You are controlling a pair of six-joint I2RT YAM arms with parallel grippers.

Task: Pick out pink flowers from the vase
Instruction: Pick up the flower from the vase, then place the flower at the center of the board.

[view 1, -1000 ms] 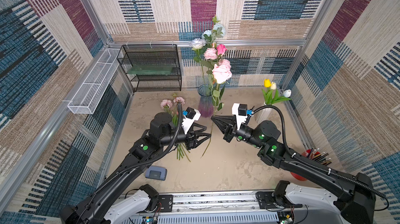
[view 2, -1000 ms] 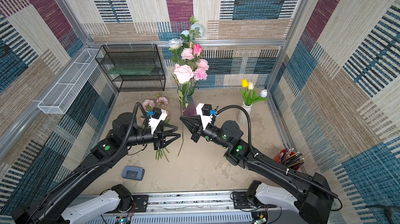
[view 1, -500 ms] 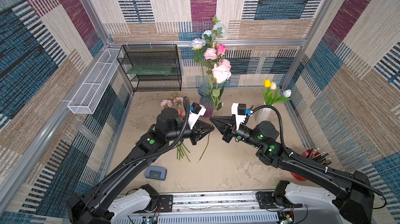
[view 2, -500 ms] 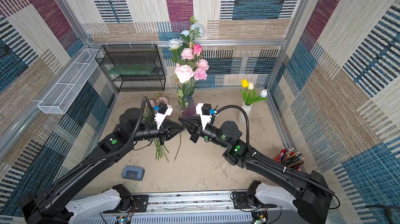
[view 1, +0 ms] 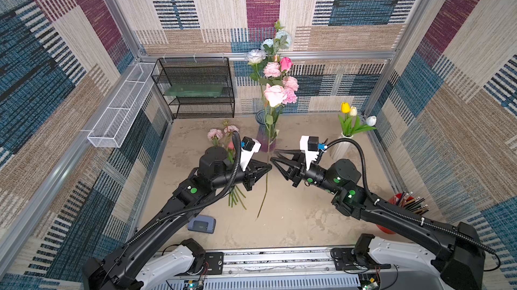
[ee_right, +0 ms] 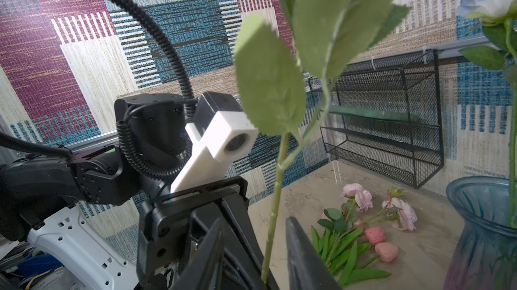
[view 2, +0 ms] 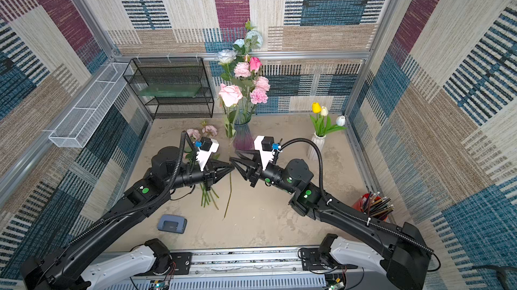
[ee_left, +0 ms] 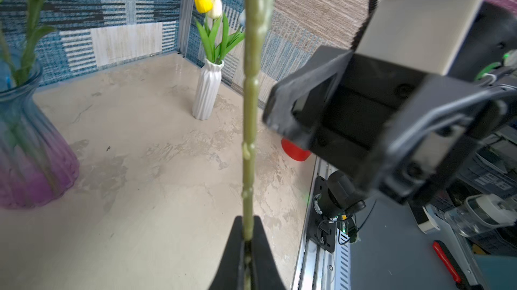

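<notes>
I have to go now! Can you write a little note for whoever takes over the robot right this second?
Left gripper: shut on the stem of the pink rose; the rose is out of the vase, held roughly upright.
Right gripper: open at that stem, gripping nothing.
Done: some pink flowers lie on the table beside the vase.
Left: lay this rose with them, then pull the other pink blooms from the vase.

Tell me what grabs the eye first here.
Two black grippers meet nose to nose in the middle: the left gripper is shut on the long green stem of a big pink rose, the right gripper open around it. Behind them a tall bouquet stands in a blue-purple vase, with pink flowers lying on the table beside it.
</notes>
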